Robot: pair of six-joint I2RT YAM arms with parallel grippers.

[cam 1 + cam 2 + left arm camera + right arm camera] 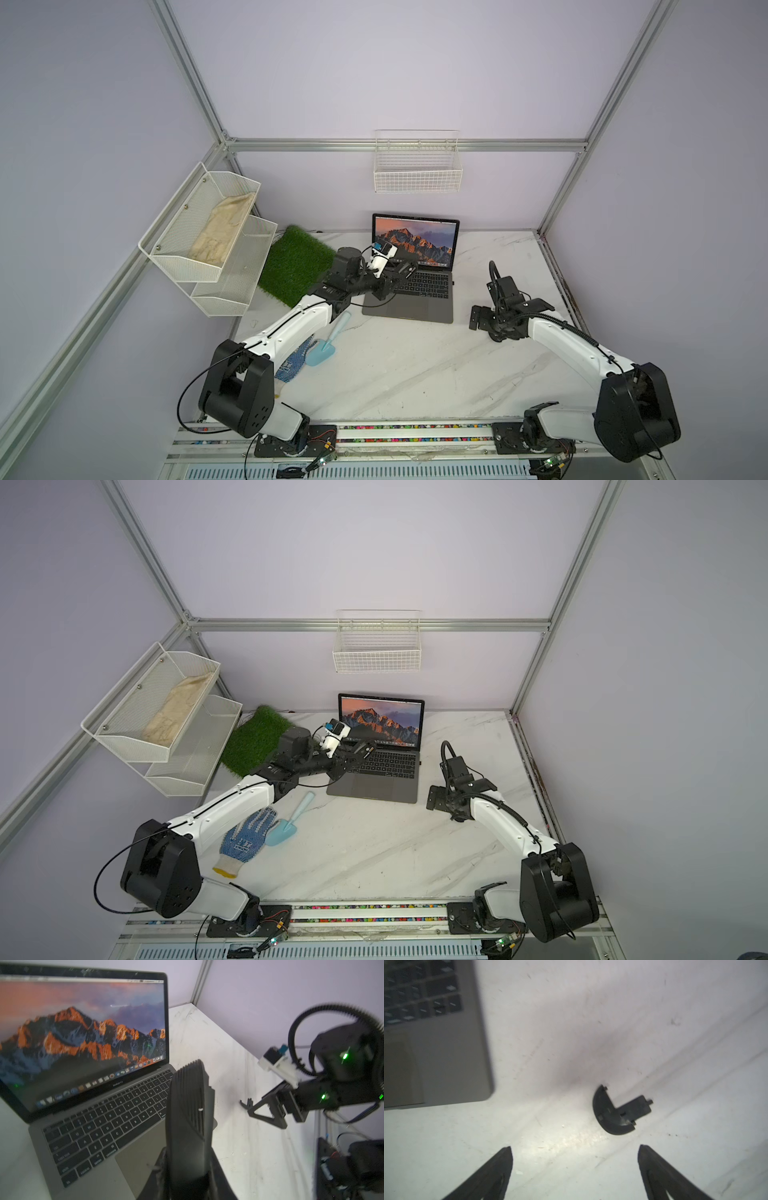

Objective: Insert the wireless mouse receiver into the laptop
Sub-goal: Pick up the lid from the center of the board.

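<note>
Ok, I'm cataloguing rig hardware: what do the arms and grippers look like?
The left arm and right arm both have white shells on the links and bulky black joint housings. A ribbed black cable runs along the right arm, thinner black ones along the left. Each wrist carries a white camera block. The left gripper and right gripper are black, with tapering fingers.

Dotted glove (245,839) beside blue scoop (284,831) — grass mat (253,746)
</note>
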